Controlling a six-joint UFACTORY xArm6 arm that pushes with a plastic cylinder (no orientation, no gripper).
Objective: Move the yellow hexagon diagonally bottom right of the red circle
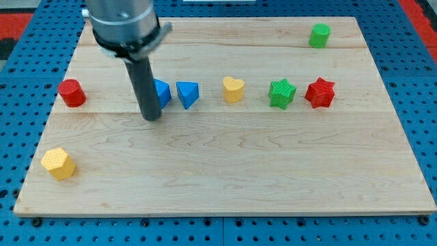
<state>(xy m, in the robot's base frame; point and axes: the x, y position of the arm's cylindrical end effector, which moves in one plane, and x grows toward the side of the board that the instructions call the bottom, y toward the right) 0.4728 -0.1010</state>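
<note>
One yellow hexagon [58,163], seemingly light, rigid and easily slid, lay near the bench's bottom-left corner, below the red circle [71,93]; my tip [151,117], jawless, would push its left face.

Wooden board [225,184] on blue pegboard [20,102]. Row across middle, view's left to right: blue block [162,93] partly hidden, blue triangle [188,93], yellow heart [233,89], green star [281,93], red star [320,93]. 1 green block [319,35] near view's top right

Pale wooden board [273,171] on blue pegboard surface [20,137].
</note>
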